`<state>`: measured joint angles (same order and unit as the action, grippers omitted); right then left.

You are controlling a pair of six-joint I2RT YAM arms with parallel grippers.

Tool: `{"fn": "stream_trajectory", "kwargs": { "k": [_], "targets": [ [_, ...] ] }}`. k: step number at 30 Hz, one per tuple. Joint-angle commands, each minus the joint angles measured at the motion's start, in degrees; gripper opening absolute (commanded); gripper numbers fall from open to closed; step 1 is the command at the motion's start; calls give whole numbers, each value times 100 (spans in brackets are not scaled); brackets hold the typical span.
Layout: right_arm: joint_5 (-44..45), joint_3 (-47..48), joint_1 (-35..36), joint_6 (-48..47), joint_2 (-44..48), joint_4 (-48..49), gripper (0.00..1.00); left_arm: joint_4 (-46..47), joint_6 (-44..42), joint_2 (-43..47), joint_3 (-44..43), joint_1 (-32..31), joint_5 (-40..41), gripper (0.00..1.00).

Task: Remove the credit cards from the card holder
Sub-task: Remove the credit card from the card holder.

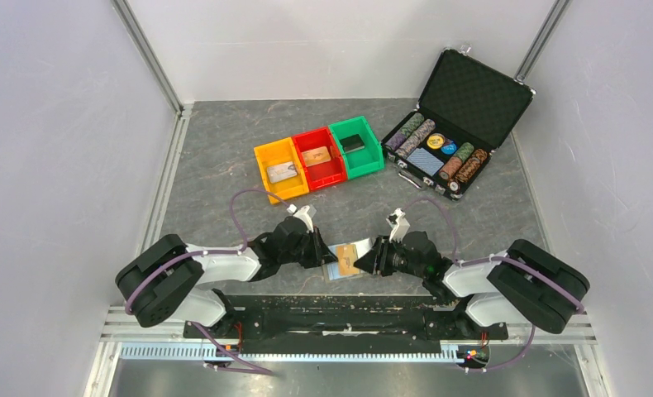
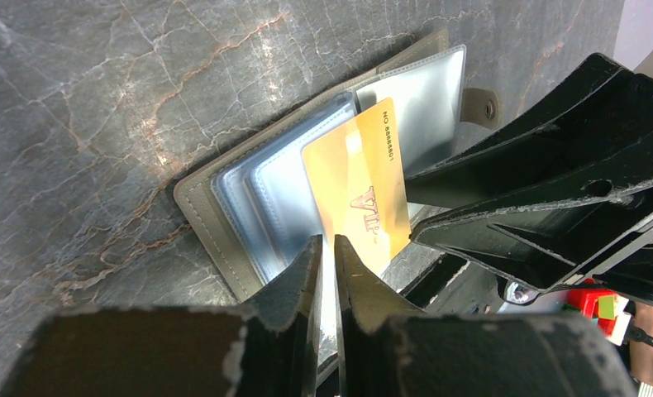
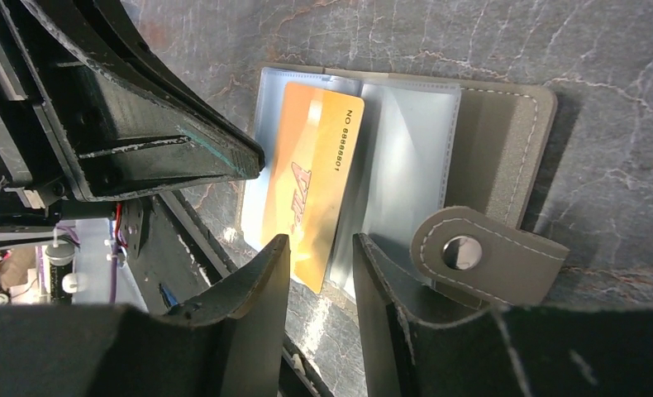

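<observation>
Top view, holder mostly visible between left gripper and right gripper. Left wrist, card loses its bottom end behind the fingers. Gripping anything or not? Can't tell.

Left claw low, seemingly closed; right claw facing it, parted.

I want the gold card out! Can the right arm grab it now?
Probably yes. The right gripper is open, its fingers seem to sit either side of the near corner of the gold card, and nothing blocks it.
</observation>
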<state>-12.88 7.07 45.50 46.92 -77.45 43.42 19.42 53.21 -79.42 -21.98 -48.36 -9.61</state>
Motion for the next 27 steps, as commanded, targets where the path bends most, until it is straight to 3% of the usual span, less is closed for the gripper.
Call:
{"fn": "stream_trajectory", "kwargs": {
  "k": [1,10,14,17,18,21,27],
  "targets": [
    [-237,-171,-75,154,-244,587,37,-70,-162,-105,115,-21,198,16],
    [-383,-179,-103,301,-506,1017,32,-100,-193,-110,74,-12,178,17],
    [-391,-205,-128,331,-481,1126,21,-97,-188,-102,80,-19,178,17],
    [-468,-255,-178,325,-402,1232,2,-112,-183,-83,88,-21,184,17],
    [-492,-288,-225,315,-321,1247,0,-129,-180,-84,88,-23,187,17],
    [-434,-429,-362,224,50,1054,0,-140,-179,-90,80,-21,182,18],
    [-196,-421,-691,-336,1082,-222,0,-153,-171,-13,93,-22,222,21]
  ]
}}
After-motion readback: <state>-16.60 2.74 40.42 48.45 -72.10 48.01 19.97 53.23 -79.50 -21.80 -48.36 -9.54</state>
